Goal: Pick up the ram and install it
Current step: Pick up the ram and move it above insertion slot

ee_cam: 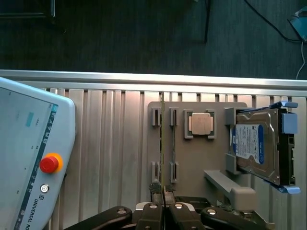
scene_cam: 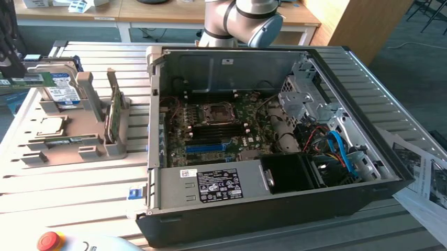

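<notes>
Exterior view: computer case (scene_cam: 279,214), side panel off, laid flat so the motherboard (scene_cam: 216,125) faces up for access. On the exterior view's left, a gray holder (scene_cam: 66,151) keeps the parts separate and reachable: hard drive (scene_cam: 63,93) propped upright, processor (scene_cam: 49,124) flat in its recess, another ram (scene_cam: 114,107) standing on its long edge in a slot, top edge exposed for pinching. Wrist view: gripper (ee_cam: 163,218), fingers pressed together and holding the ram, its closed tips in line with the ram (ee_cam: 163,143), which is seen edge-on as a thin strip above the holder. Ram already lifted; judged a carrying stage.
</notes>
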Available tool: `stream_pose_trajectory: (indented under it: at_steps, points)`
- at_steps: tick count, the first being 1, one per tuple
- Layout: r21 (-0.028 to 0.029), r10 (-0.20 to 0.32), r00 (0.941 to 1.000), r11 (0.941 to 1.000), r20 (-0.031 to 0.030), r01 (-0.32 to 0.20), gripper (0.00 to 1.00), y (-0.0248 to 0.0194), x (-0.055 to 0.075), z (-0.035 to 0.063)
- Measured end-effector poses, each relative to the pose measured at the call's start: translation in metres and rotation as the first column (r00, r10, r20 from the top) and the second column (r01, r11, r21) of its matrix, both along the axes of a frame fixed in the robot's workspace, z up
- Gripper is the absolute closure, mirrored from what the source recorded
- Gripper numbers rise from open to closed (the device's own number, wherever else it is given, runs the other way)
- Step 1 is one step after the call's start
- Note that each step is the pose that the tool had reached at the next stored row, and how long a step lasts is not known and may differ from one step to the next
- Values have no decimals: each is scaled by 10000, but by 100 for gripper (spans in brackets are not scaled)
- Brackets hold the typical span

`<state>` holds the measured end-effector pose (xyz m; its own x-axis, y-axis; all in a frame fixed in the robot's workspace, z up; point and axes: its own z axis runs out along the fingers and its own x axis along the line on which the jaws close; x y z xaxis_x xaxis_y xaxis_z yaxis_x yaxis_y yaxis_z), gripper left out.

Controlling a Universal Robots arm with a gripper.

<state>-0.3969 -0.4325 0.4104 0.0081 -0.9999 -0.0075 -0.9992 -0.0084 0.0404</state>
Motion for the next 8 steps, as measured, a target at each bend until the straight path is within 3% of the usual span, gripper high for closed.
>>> stream_pose_trajectory:
  at_steps: [8]
  points:
    - [-1,-2,10000,10000,-1,2,88,0,6,6]
